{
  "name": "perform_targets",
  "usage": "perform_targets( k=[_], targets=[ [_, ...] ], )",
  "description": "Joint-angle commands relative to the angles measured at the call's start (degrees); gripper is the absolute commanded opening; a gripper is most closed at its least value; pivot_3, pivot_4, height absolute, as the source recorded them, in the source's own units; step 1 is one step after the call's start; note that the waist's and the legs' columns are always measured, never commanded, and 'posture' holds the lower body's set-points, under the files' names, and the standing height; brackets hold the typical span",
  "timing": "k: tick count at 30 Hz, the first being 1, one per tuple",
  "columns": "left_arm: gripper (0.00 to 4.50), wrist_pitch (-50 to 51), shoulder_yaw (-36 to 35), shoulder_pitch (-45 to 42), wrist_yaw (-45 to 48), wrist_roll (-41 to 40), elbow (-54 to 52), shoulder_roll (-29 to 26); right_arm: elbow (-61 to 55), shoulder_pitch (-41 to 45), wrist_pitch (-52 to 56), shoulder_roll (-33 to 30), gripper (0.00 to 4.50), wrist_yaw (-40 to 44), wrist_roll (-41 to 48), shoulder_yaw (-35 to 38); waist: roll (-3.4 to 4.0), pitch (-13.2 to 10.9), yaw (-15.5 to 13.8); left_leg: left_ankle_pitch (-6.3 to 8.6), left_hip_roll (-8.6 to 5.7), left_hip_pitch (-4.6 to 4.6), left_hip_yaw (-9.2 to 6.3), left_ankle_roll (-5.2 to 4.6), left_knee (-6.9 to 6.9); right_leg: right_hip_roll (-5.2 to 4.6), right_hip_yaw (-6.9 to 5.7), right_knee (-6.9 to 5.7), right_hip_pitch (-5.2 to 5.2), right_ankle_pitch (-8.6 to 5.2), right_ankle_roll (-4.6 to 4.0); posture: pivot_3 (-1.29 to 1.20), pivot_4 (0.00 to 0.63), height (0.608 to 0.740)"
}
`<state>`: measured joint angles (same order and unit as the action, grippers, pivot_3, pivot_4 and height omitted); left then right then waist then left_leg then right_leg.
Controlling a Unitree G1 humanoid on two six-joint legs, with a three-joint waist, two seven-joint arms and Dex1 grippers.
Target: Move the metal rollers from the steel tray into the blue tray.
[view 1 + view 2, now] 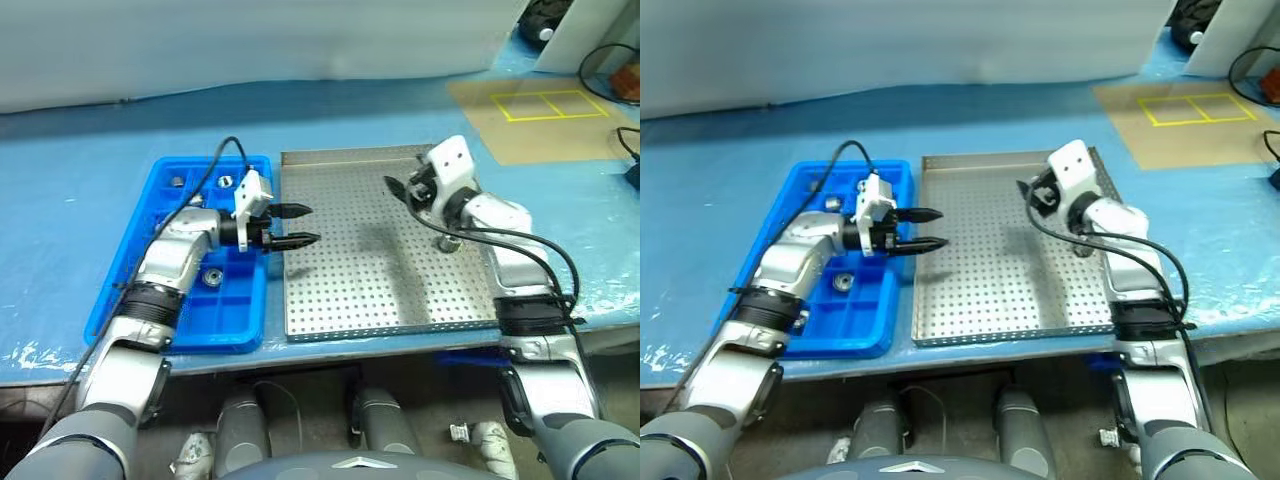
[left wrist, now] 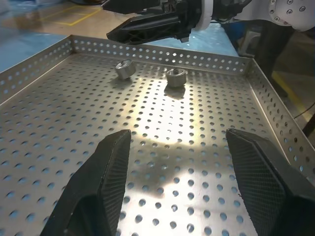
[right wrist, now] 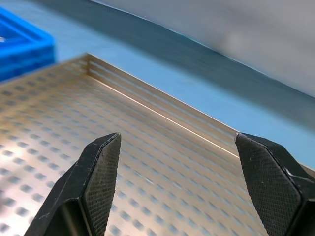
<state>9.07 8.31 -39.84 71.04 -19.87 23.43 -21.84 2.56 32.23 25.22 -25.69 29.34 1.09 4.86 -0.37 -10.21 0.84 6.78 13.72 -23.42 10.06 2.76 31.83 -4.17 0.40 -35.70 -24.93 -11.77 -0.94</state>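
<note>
The steel tray (image 1: 350, 300) lies in the middle of the blue table, with the blue tray (image 1: 140, 270) against its left side. Two metal rollers (image 2: 124, 69) (image 2: 175, 77) rest on the steel tray's perforated floor near its right rim; one roller (image 1: 447, 243) peeks out beneath my right arm. Several more rollers (image 1: 211, 277) (image 1: 177, 181) (image 1: 226, 181) sit in blue tray compartments. My left gripper (image 1: 298, 226) points right over the steel tray's left edge, open and empty. My right gripper (image 1: 400, 190) hovers above the tray's right part, open, with nothing between its fingers (image 3: 98, 182).
A brown board (image 1: 545, 115) with a yellow marked rectangle lies at the back right of the table. Dark cables (image 1: 620, 70) and other items sit at the far right corner. The table's front edge runs just below both trays.
</note>
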Motion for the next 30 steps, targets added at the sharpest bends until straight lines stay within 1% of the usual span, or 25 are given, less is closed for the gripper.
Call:
perform_targets(
  k=[1, 4, 9, 13, 16, 22, 30],
  targets=[
    [3.26, -3.9, 0.8, -2.3, 2.3, 1.5, 3.4, 1.7, -7.7, -4.0, 3.4, -2.0, 3.83, -2.0, 0.9, 3.4, 0.01, 0.0, 0.4, 0.04, 0.0, 0.05, 0.04, -0.07, 0.03, 0.0, 0.06, -0.01, 0.03, 0.0, 0.0, -0.53, 0.15, 0.74],
    [3.26, -5.4, 0.7, -3.4, 3.5, 2.0, 6.0, 3.1, -10.0, -7.7, 5.7, -3.0, 3.83, -3.0, 1.3, 5.0, 0.01, 0.0, 1.0, 0.13, -0.01, 0.24, 0.08, -0.21, 0.12, -0.01, 0.1, 0.02, 0.28, 0.0, 0.01, -0.53, 0.15, 0.74],
    [3.26, -6.1, 0.4, -3.6, 4.5, 2.7, 7.4, 3.6, -10.5, -10.5, 6.8, -3.3, 3.83, -3.1, 2.4, 5.2, 0.01, 0.0, 1.7, 0.24, -0.06, 0.23, 0.15, -0.38, 0.42, -0.02, 0.28, 0.02, 0.34, 0.05, 0.08, -0.53, 0.15, 0.74],
    [3.26, -5.3, -0.2, -2.6, 4.6, 2.6, 6.1, 2.6, -6.4, -12.3, 5.7, -2.6, 3.83, -3.9, 2.4, 5.0, 0.02, 0.0, 1.7, 0.24, -0.05, 0.24, 0.17, -0.39, 0.43, -0.02, 0.33, 0.02, 0.34, 0.07, 0.08, -0.5, 0.15, 0.74],
    [3.26, -4.8, -0.6, -1.6, 4.0, 2.6, 5.0, 1.8, -3.0, -13.3, 4.2, -2.1, 3.83, -3.0, 2.5, 3.4, 0.02, 0.0, 1.6, 0.3, -0.07, 0.21, 0.18, -0.48, 0.42, -0.03, 0.33, 0.12, 0.35, 0.07, 0.08, -0.47, 0.15, 0.74],
    [3.26, -3.5, -0.9, 0.0, 3.0, 2.0, 2.1, 0.6, 6.6, -11.7, -0.3, -1.9, 3.83, -3.5, 1.8, 2.7, 0.03, 0.0, 1.5, 0.34, -0.09, 0.18, 0.21, -0.54, 0.42, -0.03, 0.32, 0.16, 0.35, 0.07, 0.08, -0.45, 0.15, 0.74],
    [3.26, -1.4, -0.6, 0.8, 3.3, 1.5, -0.7, -0.1, 11.8, -10.6, -3.4, -1.4, 3.83, -3.1, 1.2, 0.4, 0.03, 0.0, 1.6, 0.35, -0.07, 0.27, 0.22, -0.55, 0.47, -0.04, 0.36, 0.16, 0.43, 0.07, 0.08, -0.44, 0.15, 0.74]
  ],
)
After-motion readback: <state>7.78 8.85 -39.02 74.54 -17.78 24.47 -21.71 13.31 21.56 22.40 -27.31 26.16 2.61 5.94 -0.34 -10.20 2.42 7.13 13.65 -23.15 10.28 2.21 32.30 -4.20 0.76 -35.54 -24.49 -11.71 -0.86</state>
